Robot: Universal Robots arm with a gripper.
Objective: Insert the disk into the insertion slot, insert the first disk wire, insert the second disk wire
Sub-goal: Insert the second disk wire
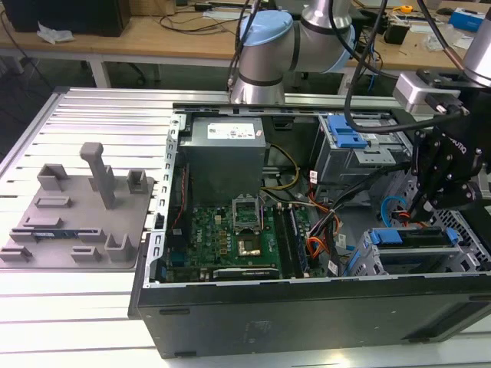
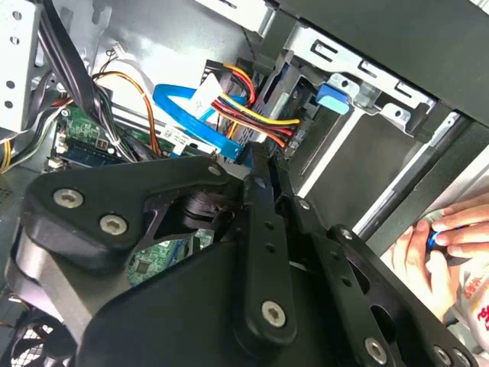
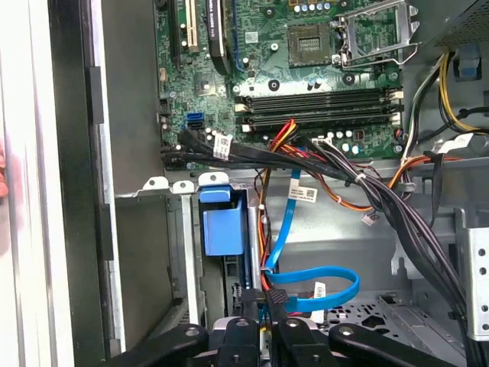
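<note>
Exterior view: claw [image 1: 430, 201] low inside computer case [image 1: 230, 322], just above disk [image 1: 418, 238] seated in slot [image 1: 383, 264].
First wrist view: fingers [image 3: 276, 300] pinched on blue cable [image 3: 289, 222] plug, beside slot.
Second wrist view: hand [image 2: 435, 252] outside case.

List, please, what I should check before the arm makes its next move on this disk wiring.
1. Disk in the insertion slot: ok, it appears seated.
2. Gripper shut on the blue wire at its black plug: ok.
3. Plug lined up with the disk's socket: cannot tell.
4. Red-and-yellow wire bundle fully plugged in: cannot tell.
5. Person's hand away from the case: not ok, it is beside the case wall.
</note>
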